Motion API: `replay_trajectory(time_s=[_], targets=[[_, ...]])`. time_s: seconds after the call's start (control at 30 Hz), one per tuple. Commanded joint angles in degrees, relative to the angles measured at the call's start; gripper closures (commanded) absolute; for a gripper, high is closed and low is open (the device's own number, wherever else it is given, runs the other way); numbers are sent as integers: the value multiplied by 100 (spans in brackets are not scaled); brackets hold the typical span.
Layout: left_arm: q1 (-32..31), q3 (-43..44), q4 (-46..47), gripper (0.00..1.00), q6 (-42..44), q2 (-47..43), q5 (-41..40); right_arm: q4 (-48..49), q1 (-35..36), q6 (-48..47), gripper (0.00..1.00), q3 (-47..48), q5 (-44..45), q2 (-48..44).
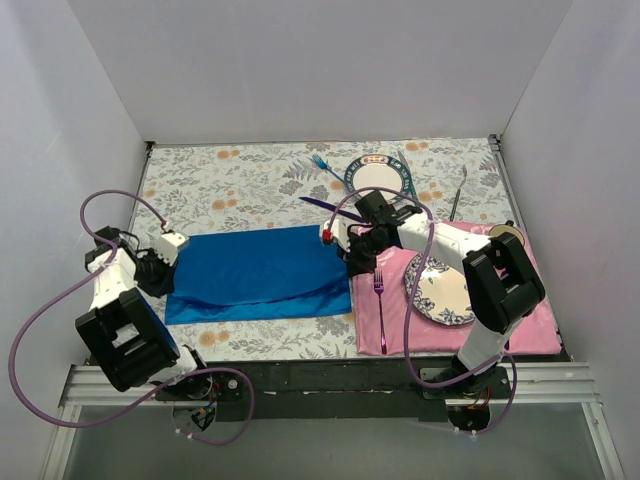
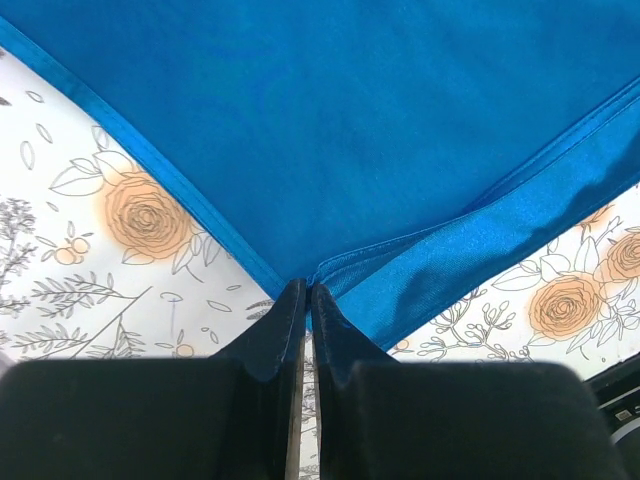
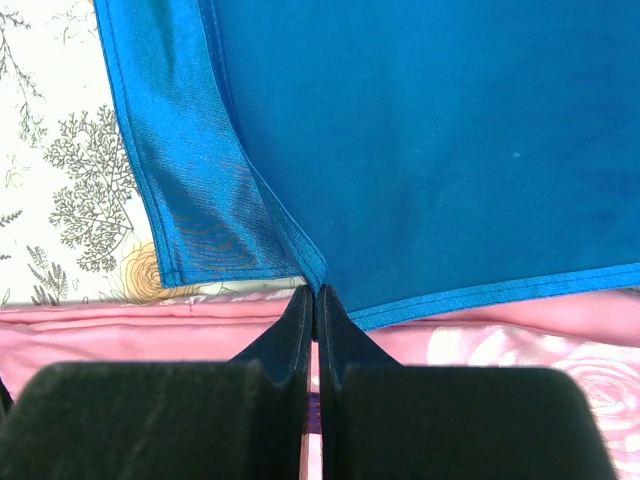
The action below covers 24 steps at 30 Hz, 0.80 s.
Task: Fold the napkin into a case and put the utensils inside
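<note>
The bright blue napkin [image 1: 255, 272] lies folded on the flowered tablecloth, its upper layer set back so a strip of the lower layer shows along the near edge. My left gripper [image 1: 165, 262] is shut on the napkin's left corner [image 2: 350, 130], fingertips [image 2: 306, 290] pinching the hem. My right gripper [image 1: 345, 255] is shut on the right corner [image 3: 430, 150], fingertips [image 3: 316, 293] at the hem above the pink placemat. The light-blue fork [image 1: 325, 167] and the dark purple knife [image 1: 325, 204] lie on the cloth behind the napkin, beside a plate.
A pink placemat [image 1: 530, 325] at the right carries a magenta fork [image 1: 380, 300] and a flowered plate [image 1: 440, 290]. A teal-rimmed plate [image 1: 377, 177] and a grey utensil [image 1: 458, 195] sit at the back. White walls enclose three sides.
</note>
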Motion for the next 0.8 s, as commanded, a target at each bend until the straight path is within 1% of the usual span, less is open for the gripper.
replay_trajectory(time_s=[0.0, 0.17, 0.27, 0.3, 0.43, 0.6, 0.77], targets=[[27, -50, 304, 100, 83, -29, -48, 228, 112, 38, 99, -54, 58, -158], [36, 73, 235, 100, 135, 16, -48, 44, 121, -24, 99, 104, 49, -79], [71, 293, 51, 100, 188, 33, -22, -175, 112, 20, 99, 218, -91, -175], [115, 450, -11, 100, 188, 42, 22, -211, 121, 29, 99, 210, -118, -219], [186, 627, -319, 100, 425, 86, 40, -246, 130, 29, 99, 17, -136, -403], [194, 443, -539, 100, 706, -89, -30, -229, 121, -24, 99, -212, -22, -492], [194, -22, -347, 100, 733, -195, -127, -176, 209, -24, 99, -309, -39, -430]])
